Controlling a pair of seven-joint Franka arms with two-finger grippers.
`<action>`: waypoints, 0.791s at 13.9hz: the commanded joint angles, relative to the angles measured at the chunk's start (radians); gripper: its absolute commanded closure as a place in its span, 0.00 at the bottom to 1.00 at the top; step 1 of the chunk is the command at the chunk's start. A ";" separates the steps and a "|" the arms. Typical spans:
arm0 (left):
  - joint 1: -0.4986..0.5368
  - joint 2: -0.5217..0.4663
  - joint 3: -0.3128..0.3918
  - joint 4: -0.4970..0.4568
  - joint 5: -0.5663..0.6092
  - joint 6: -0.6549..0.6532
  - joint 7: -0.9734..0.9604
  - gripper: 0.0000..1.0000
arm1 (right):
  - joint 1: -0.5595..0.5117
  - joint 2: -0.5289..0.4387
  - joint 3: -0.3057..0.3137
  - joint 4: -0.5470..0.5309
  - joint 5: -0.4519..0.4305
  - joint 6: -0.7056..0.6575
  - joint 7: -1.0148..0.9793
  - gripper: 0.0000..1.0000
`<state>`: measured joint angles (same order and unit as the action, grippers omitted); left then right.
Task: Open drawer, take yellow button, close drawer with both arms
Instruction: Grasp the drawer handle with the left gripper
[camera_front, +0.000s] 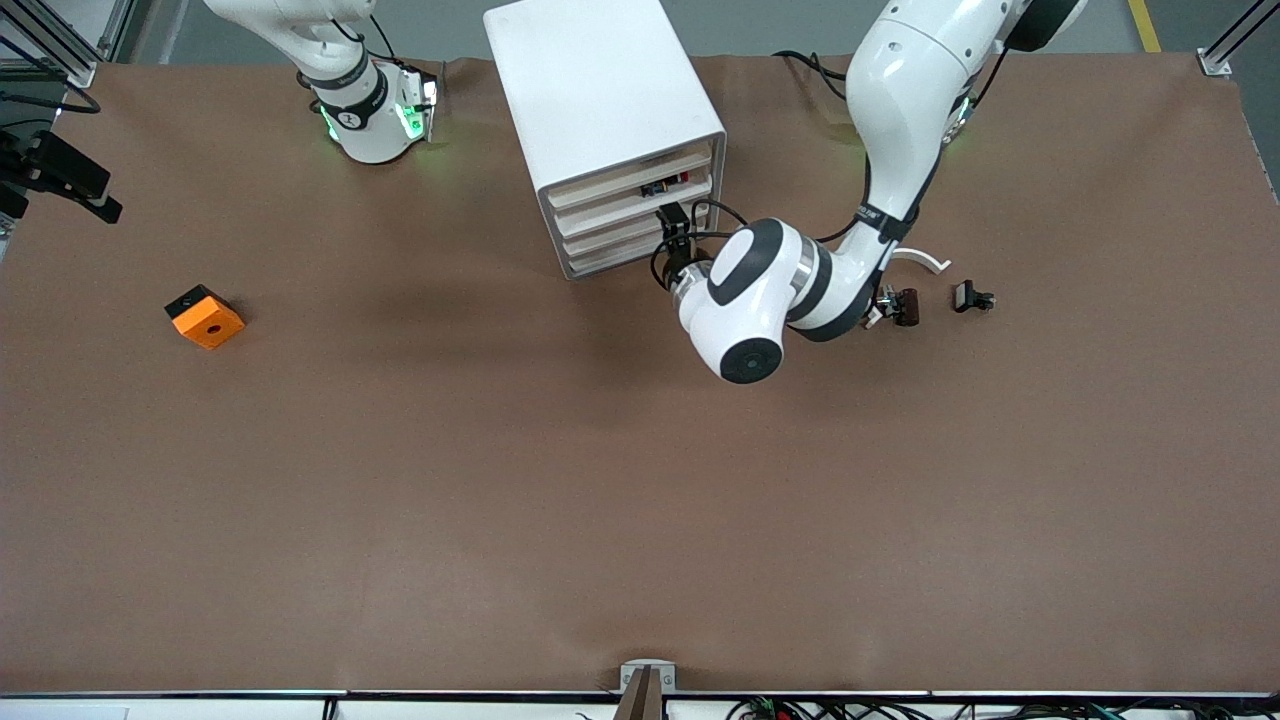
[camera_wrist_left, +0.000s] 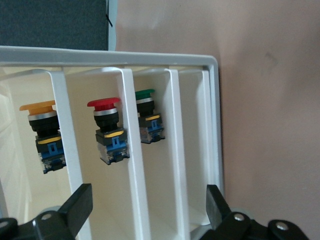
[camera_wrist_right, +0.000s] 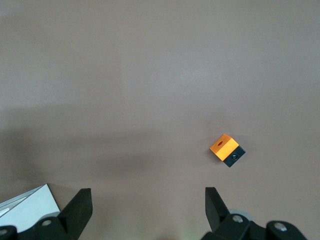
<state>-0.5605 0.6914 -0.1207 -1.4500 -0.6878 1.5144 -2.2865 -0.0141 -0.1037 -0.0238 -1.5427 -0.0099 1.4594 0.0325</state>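
**Button in the closed drawer, left gripper at the cabinet front**

The button (camera_wrist_left: 44, 131), yellow-orange cap on a black body, sits in a drawer (camera_wrist_left: 165, 150) not yet pulled out at the left of the left wrist picture, in its own divided slot. A red button (camera_wrist_left: 109, 129) fills the next slot and a green button (camera_wrist_left: 148, 116) the one after; white dividers stand between them.

In the front picture, upper middle, the white cabinet (camera_front: 600, 95) stands on the brown tabletop (camera_front: 560, 480). The left gripper (camera_front: 673, 232) is at the drawer fronts, its fingers (camera_wrist_left: 75, 206) spread wide apart and holding nothing.

The right gripper (camera_wrist_right: 147, 207) hangs near the top left of the front picture, over the tabletop, fingers apart and empty; that arm waits. The orange block (camera_front: 205, 316) lies at middle left, well apart from the cabinet. At middle right, small dark parts (camera_front: 905, 306) and a white strip (camera_front: 922, 260) lie beside the left arm.
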 joint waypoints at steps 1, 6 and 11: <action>0.007 0.013 -0.011 0.017 -0.123 -0.007 0.073 0.00 | -0.001 -0.024 0.001 -0.014 -0.024 0.004 0.006 0.00; 0.002 0.016 -0.016 0.017 -0.162 -0.006 0.084 0.14 | 0.000 -0.024 0.001 -0.014 -0.024 -0.002 0.007 0.00; -0.025 0.037 -0.016 0.013 -0.183 -0.017 0.038 0.15 | 0.000 -0.022 0.001 -0.016 -0.024 -0.005 0.007 0.00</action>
<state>-0.5828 0.7186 -0.1346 -1.4498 -0.8402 1.5141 -2.2197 -0.0144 -0.1037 -0.0254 -1.5427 -0.0205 1.4587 0.0325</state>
